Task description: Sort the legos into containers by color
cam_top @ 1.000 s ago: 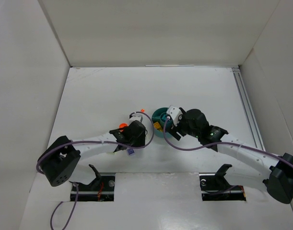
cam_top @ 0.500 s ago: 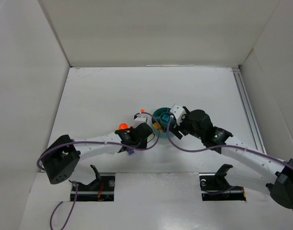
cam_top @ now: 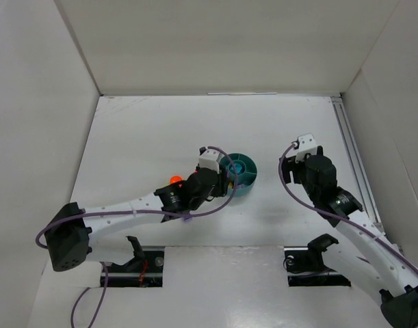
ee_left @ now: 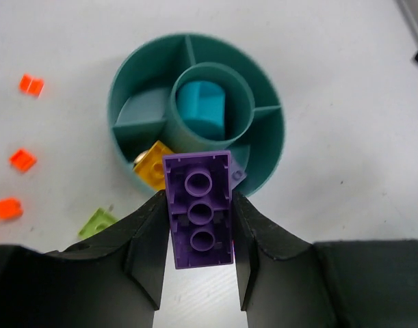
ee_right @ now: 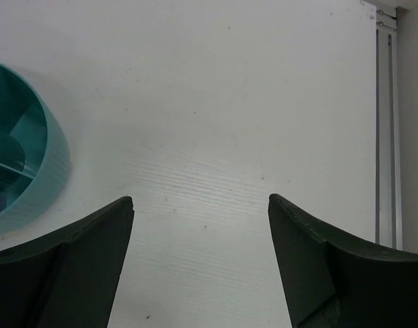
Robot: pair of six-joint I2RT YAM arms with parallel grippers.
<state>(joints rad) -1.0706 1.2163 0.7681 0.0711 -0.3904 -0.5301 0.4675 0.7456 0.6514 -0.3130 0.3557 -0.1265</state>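
In the left wrist view we see the left gripper [ee_left: 199,229] pinching a purple brick [ee_left: 199,212] by its long sides. The brick's underside, with three round sockets, is turned toward the camera. Its far end overlaps the near rim of the round teal dish [ee_left: 271,130], in line with the centre cup [ee_left: 244,102]. The brick hangs above the rim.

Inside the centre cup lies a teal piece [ee_left: 202,109]. A yellow brick [ee_left: 152,165] sits in the near-left wedge, partly hidden by the held brick. A small purple piece [ee_left: 238,175] shows in the near wedge, just right of the held brick.

On the white worktop [cam_top: 147,137], left of the dish, we see three orange bricks lying apart from one another. They are the far orange brick [ee_left: 31,85], the middle orange brick [ee_left: 22,160] and the near orange brick [ee_left: 8,208]. A lime green piece [ee_left: 98,222] lies nearer the gripper, just beside its left finger.

From above, the left arm reaches to the dish's near-left side, while the right arm stands well apart to the right. The right gripper [ee_right: 200,205] is spread wide, with only worktop showing between its fingers. In its wrist view the dish's ribbed outer wall shows at the left edge and a metal rail [ee_right: 385,123] runs along the right.
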